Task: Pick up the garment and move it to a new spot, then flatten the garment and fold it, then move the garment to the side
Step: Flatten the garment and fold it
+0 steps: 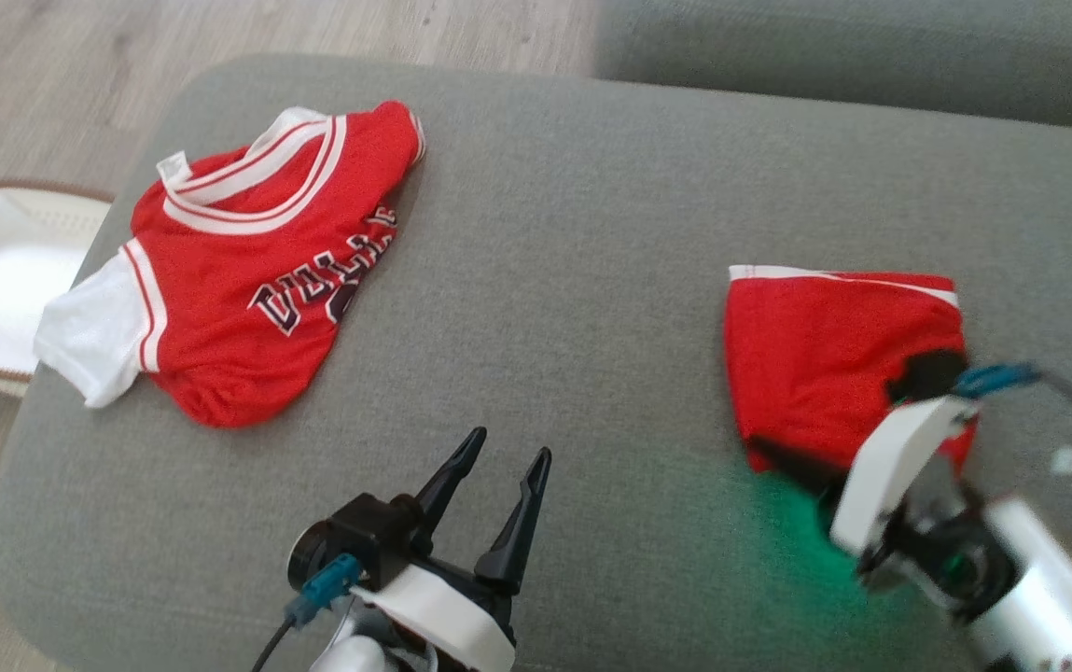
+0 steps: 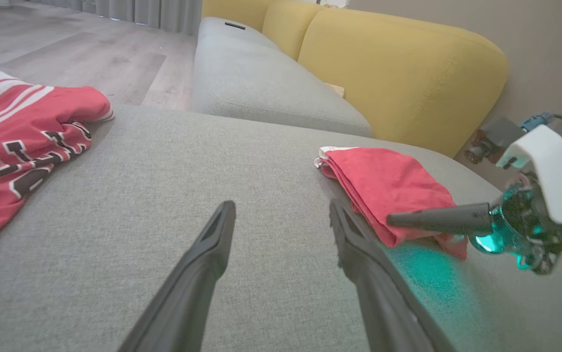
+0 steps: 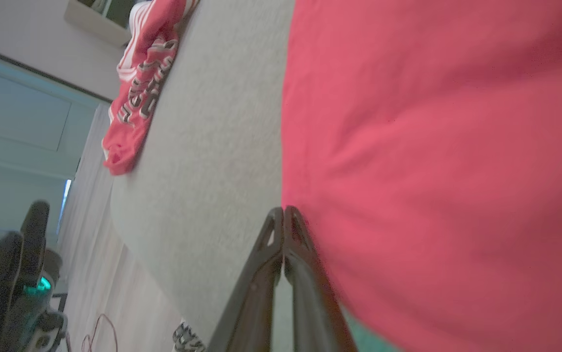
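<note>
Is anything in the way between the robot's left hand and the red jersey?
Nothing visible. Just bare grey cushion lies between the open left hand and the jersey. The folded shorts and the right hand are off to the other side.

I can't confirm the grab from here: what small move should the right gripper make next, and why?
Probably lift the right gripper slightly. Its fingers are shut at the edge of the folded red shorts, but whether cloth is pinched is unclear; a small lift would tell. The left gripper hangs open, apart.
</note>
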